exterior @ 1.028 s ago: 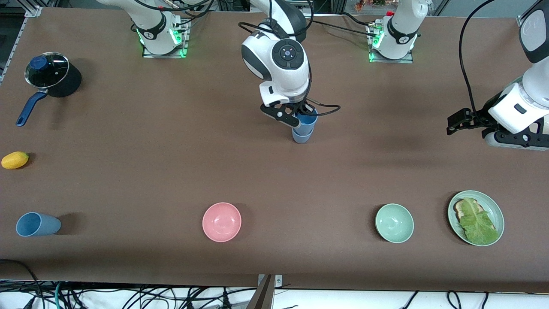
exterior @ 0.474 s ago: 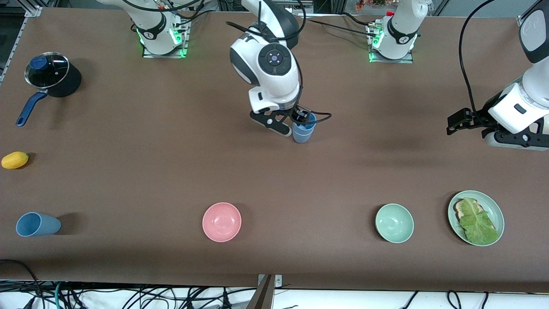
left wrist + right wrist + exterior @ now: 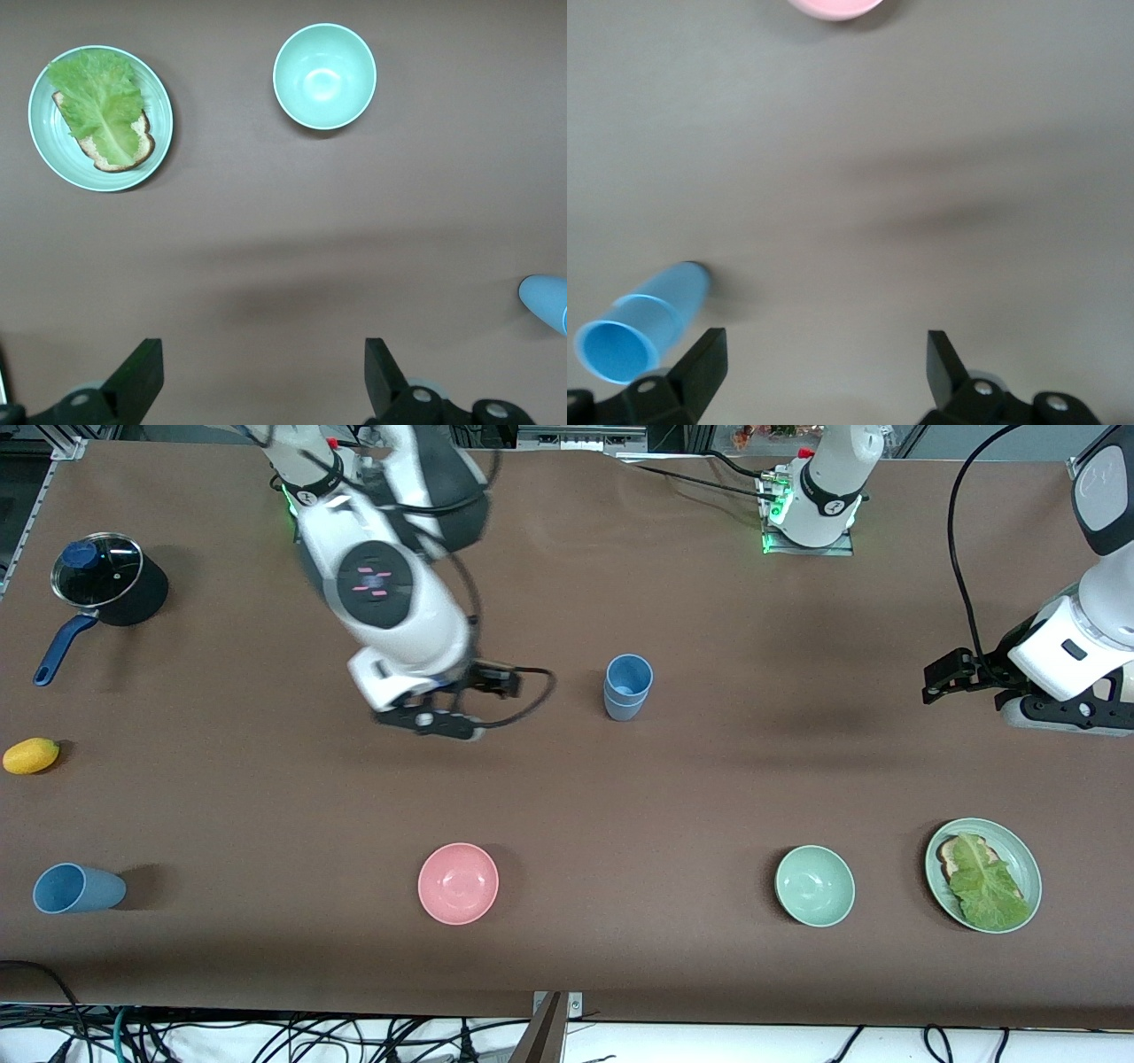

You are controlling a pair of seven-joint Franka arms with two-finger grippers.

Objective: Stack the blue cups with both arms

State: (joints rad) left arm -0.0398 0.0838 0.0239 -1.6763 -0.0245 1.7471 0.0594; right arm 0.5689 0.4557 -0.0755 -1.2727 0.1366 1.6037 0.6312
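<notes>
Two blue cups (image 3: pixel 627 686) stand nested upright at the table's middle, the sky-blue one in the greyer one; they also show in the right wrist view (image 3: pixel 651 317). A third blue cup (image 3: pixel 76 888) lies on its side near the front camera at the right arm's end. My right gripper (image 3: pixel 434 720) is open and empty over bare table, apart from the stack toward the left arm's end; its jaws stand wide (image 3: pixel 824 359). My left gripper (image 3: pixel 944 677) waits open and empty at the left arm's end (image 3: pixel 263 367). A blue cup's edge (image 3: pixel 547 301) shows in the left wrist view.
A pink bowl (image 3: pixel 458 883) and a pale green bowl (image 3: pixel 814 886) sit nearer the front camera. A green plate (image 3: pixel 1019 859) with bread and lettuce is at the left arm's end. A lidded pot (image 3: pixel 104 583) and a yellow fruit (image 3: pixel 31 755) are at the right arm's end.
My right gripper let go of the sky-blue cup, now nested in the other cup, and swung away toward the right arm's end. The left arm has not moved.
</notes>
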